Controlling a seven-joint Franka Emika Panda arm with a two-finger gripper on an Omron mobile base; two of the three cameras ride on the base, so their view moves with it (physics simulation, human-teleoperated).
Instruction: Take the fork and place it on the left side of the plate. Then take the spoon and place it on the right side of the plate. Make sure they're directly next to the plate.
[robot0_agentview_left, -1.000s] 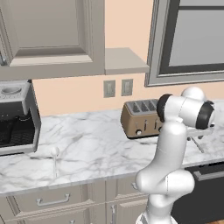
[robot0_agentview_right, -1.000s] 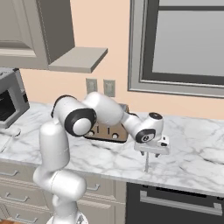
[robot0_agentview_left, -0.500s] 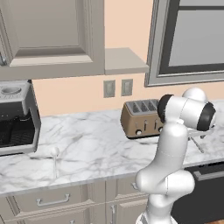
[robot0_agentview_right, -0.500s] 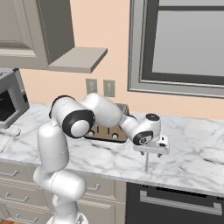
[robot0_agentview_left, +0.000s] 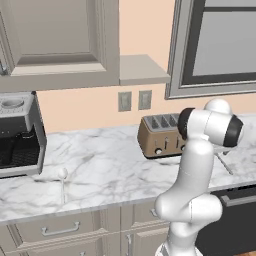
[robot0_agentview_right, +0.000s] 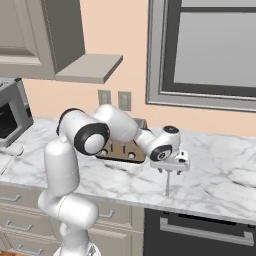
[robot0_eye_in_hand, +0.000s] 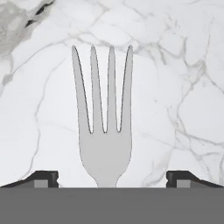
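Left base view showed the spoon (robot0_agentview_left: 62, 176) lying on the marble counter (robot0_agentview_left: 110, 165) well left of the toaster (robot0_agentview_left: 161, 135), near the coffee machine (robot0_agentview_left: 17, 132). Right base view had the gripper (robot0_agentview_right: 172, 166) out over the counter to the right of the toaster (robot0_agentview_right: 120, 147), the fork (robot0_agentview_right: 167, 186) lying flat on the counter below it. Hand view showed the fork (robot0_eye_in_hand: 104, 131) tines-up between the two fingertips (robot0_eye_in_hand: 41, 178), which stood wide apart and clear of it, so the claw was open, with pale marble behind.
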